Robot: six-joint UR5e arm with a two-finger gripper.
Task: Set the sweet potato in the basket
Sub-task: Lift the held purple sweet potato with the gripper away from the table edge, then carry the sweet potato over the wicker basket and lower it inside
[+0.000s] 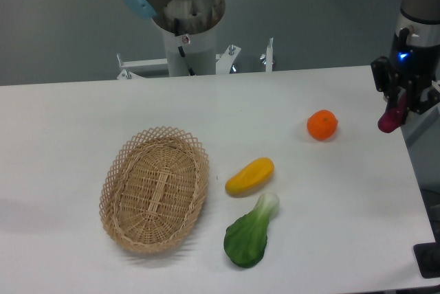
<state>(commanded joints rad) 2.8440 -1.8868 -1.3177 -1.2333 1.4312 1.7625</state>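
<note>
My gripper [404,105] hangs at the far right, above the table's right edge, and is shut on the sweet potato [390,120], a small magenta tuber whose lower end sticks out below the fingers. It is held in the air, off the table. The basket [130,222], an oval tan wicker one with a lattice rim, lies empty on the left half of the table, far from the gripper.
A round orange fruit [322,125] sits left of the gripper. A yellow oblong vegetable [249,176] and a green leafy bok choy [250,233] lie between it and the basket. The robot's base [187,26] stands at the back. The table's right edge [412,163] runs under the gripper.
</note>
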